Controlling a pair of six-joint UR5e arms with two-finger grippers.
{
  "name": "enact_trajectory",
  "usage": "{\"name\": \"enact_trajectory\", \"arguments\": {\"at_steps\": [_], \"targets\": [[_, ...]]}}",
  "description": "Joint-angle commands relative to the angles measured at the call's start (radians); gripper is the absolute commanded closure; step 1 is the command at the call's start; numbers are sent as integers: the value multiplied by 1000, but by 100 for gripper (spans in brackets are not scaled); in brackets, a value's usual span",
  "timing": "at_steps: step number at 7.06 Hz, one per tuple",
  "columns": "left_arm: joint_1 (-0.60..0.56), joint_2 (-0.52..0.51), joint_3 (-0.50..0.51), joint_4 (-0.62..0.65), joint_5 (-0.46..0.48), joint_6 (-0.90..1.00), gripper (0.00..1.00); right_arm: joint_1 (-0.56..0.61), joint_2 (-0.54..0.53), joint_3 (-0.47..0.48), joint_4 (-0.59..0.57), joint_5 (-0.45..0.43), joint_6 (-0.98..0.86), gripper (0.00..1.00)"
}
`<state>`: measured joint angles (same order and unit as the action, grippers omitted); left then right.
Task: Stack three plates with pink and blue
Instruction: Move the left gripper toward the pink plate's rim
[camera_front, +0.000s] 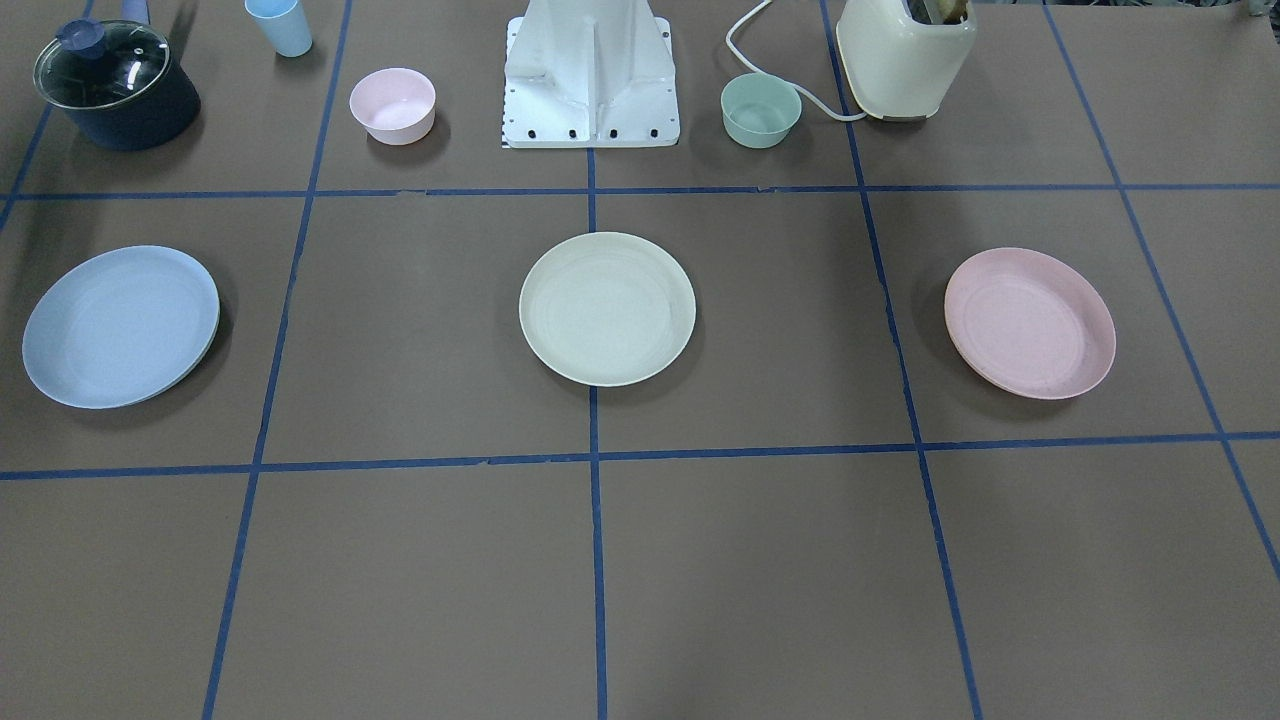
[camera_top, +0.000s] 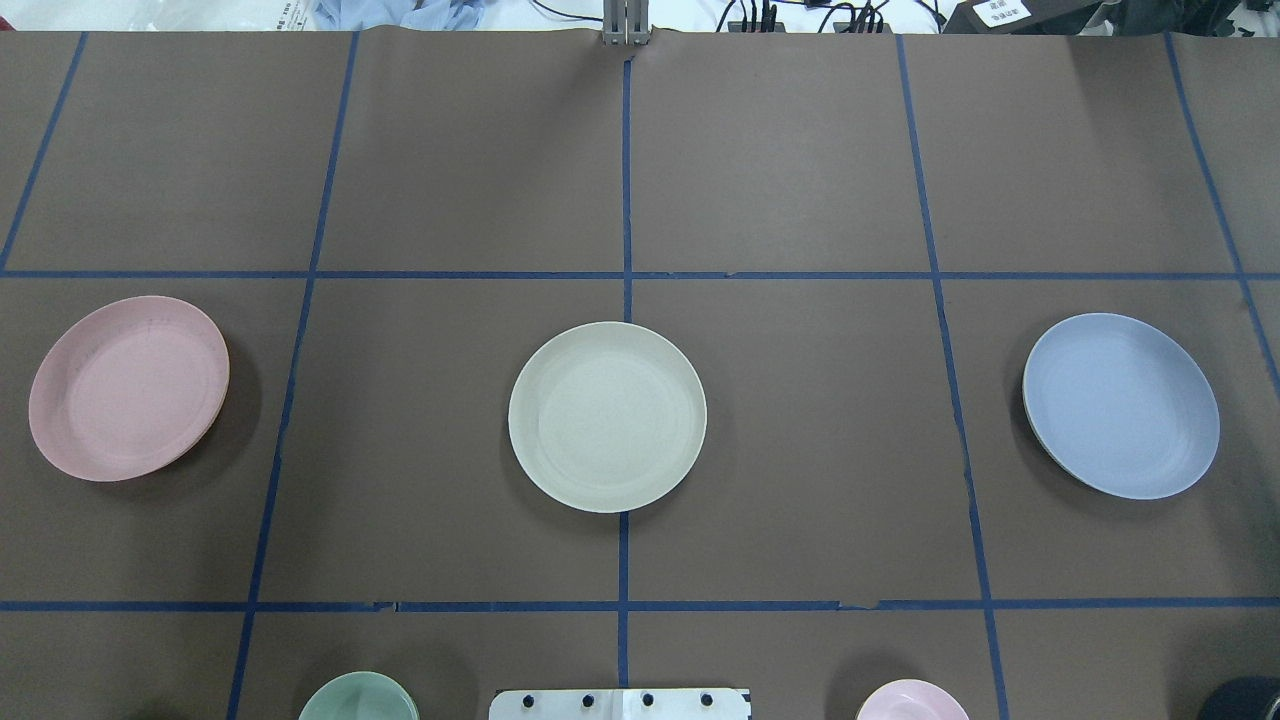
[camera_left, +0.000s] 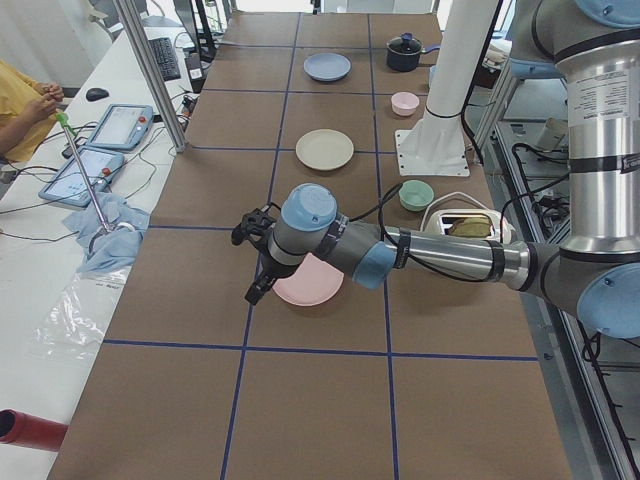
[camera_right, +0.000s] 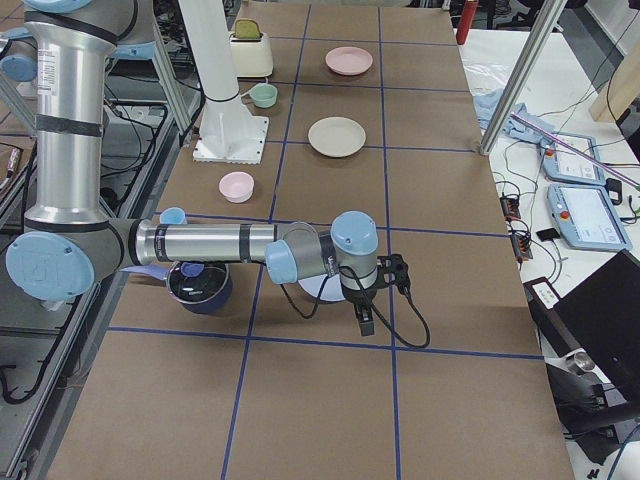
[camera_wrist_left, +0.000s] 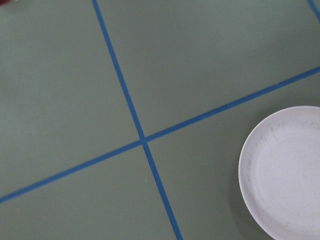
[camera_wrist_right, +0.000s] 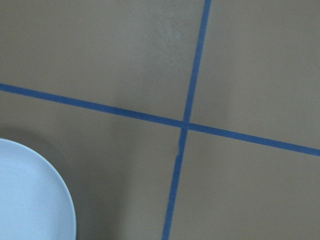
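Left arm (camera_left: 440, 255) outstretched by pink plate (camera_front: 1029, 322), right arm (camera_right: 200, 240) by blue plate (camera_front: 120, 326); fingers' (camera_left: 257, 284) width: cannot tell.

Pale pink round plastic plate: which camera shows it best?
Overhead exterior: the pale pink round plastic plate lies whole, unobstructed. Front-facing shows it whole too; exterior left, partly behind the left arm; exterior right, small; left wrist, cropped.

— Fig. 1: what lies where?
— Taken from my base (camera_top: 620, 704): cream-white plate (camera_top: 607, 416) straight ahead of it; pale pink plate (camera_top: 128, 387) ahead and far to my left; light blue plate (camera_top: 1120, 405) ahead and far to my right.
— Form and pose?
— Each is shallow, round, matte, raised-rimmed, right side up and lying flat. All three are well apart, none stacked.
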<state>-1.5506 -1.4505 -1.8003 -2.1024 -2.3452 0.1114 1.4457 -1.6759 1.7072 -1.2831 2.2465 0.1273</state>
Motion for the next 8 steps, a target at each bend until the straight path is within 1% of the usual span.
{"name": "enact_trajectory", "arguments": {"at_steps": [1,2,3,4,5,6,7,8], "targets": [[33,-42,105,-210,-92,-77,0,-108,-10,2,193,-13,259,0],[109,-15,130,-361,-91,-116,0,-116,-13,2,208,-12,268,0],[219,8,195,-436,-68,-269,0,-116,-16,5,209,-10,269,0],[306,18,253,-590,76,-446,0,-116,-25,11,209,-10,269,0],[393,22,347,-764,186,-625,0,-116,-33,18,209,-10,267,0],[474,22,413,-889,289,-770,0,-116,-39,19,214,-10,267,0],[560,24,420,-902,391,-855,2,-116,-50,19,229,-10,267,0],[599,35,429,-906,446,-884,10,-116,-61,19,247,-12,267,0]]}}
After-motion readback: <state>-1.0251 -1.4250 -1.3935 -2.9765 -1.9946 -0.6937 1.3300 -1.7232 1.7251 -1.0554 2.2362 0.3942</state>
